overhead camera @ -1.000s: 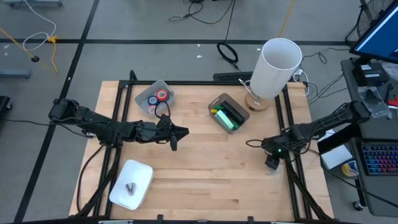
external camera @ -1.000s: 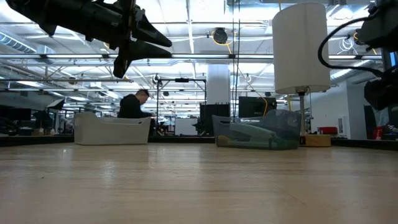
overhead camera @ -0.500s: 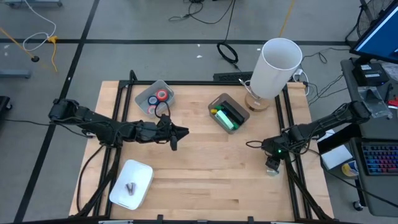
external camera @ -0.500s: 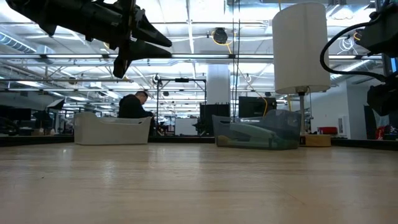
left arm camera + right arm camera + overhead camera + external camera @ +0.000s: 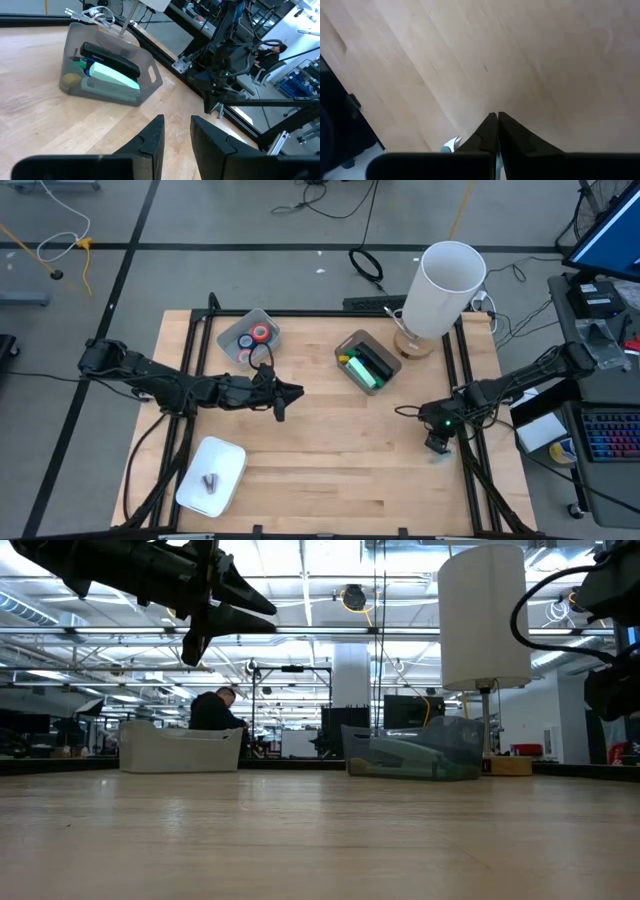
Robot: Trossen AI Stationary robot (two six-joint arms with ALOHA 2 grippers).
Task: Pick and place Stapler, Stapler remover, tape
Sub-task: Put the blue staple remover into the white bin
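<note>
Two grippers are seen above the wooden surface [image 5: 330,450]. The left gripper [image 5: 285,402] is held over the middle-left of the surface, its fingers [image 5: 150,142] parted by a narrow gap with nothing between them. The tape rolls [image 5: 254,337], red and blue, are kept in a grey bin [image 5: 268,318] near the far edge, just beyond the left gripper and apart from it. The stapler [image 5: 110,54], dark, is laid in a second grey bin [image 5: 345,347] beside a green item [image 5: 114,76], farther right of the left gripper and ahead of it in the left wrist view. A white tray [image 5: 232,452] with a small metal thing [image 5: 209,480] is set at the near-left corner, well apart from both grippers. The right gripper [image 5: 436,442] is lowered near the right edge, its fingers [image 5: 487,131] pressed together on the small teal and metal stapler remover. A white cylinder [image 5: 445,288] is stood at the far right.
</note>
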